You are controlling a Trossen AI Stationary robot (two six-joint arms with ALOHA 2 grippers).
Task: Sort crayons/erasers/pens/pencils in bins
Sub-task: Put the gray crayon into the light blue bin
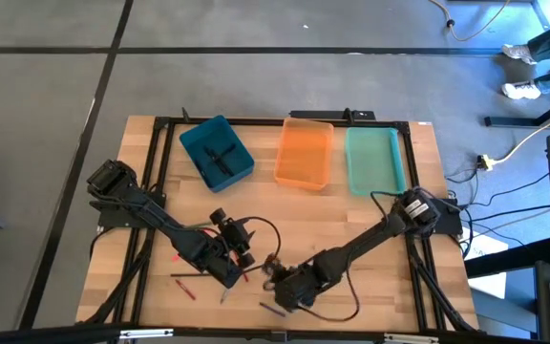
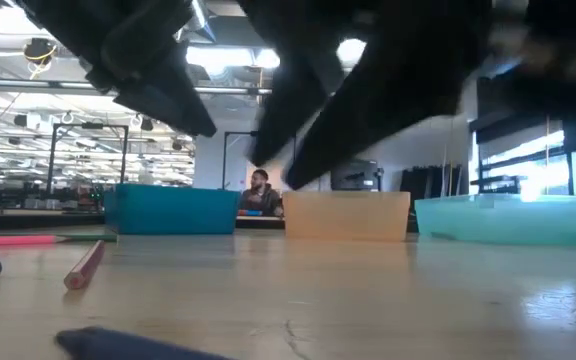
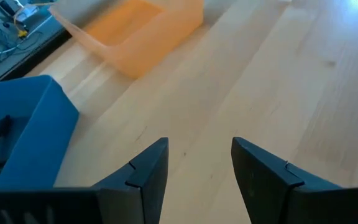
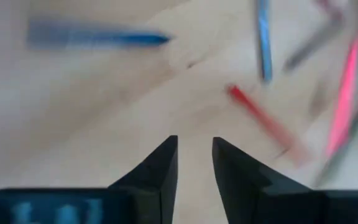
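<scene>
While both end effectors hang open and empty, a thin red stick (image 4: 260, 118) lies flat on the wooden table (image 1: 351, 220).

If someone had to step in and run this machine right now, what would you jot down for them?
Left gripper: open, empty, above bare wood near the middle of the table.
Right gripper: open a little, empty, low over the loose sticks at the front.
Done: dark sticks lie in the blue bin.
Orange bin and mint bin look empty.
Left: a red stick, blue stick, pink stick and others on the wood.
</scene>
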